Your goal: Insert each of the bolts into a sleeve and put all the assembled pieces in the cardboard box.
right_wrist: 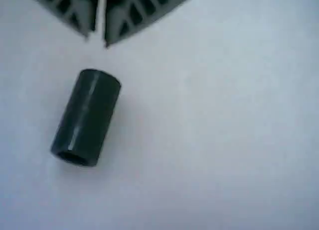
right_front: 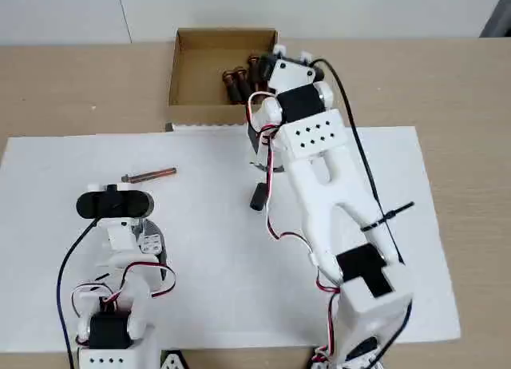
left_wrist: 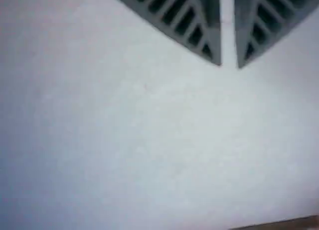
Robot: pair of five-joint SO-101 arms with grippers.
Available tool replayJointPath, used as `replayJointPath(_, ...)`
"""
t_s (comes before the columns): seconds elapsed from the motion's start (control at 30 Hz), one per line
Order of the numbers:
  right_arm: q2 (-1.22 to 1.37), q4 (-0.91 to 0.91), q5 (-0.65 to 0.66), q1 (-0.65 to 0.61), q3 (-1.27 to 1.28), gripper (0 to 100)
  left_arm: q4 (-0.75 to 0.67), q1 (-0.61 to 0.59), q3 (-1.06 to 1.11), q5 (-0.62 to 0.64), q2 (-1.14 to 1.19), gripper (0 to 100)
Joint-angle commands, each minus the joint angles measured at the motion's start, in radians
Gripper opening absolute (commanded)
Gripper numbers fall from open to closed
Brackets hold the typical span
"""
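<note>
Right hand hangs just beside sleeve; bolt lies well apart.

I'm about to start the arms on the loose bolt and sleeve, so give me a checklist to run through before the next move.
1. The sleeve lies free on the paper: ok.
2. The bolt lies free, apart from the sleeve: ok.
3. The right gripper is open for the sleeve: not ok, shut beside it.
4. The left gripper is open for the bolt: not ok, shut over bare paper.
5. Room in the cardboard box beside the assembled pieces: ok.
</note>
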Motion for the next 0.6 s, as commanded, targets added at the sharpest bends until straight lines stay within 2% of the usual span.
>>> replayJointPath(0.0,0.039,-0.015,-0.020,-0.008,-0.003,0.5,0.002,0.000,0.001,-0.006,-0.009,1)
replayJointPath(0.43,0.143,-0.084,-0.020,-0.094,-0.011,0.6,0.002,0.000,0.001,-0.006,-0.009,1)
replayJointPath(0.57,0.168,-0.076,-0.020,-0.097,-0.011,9.0,0.002,0.000,0.001,-0.006,-0.009,1)
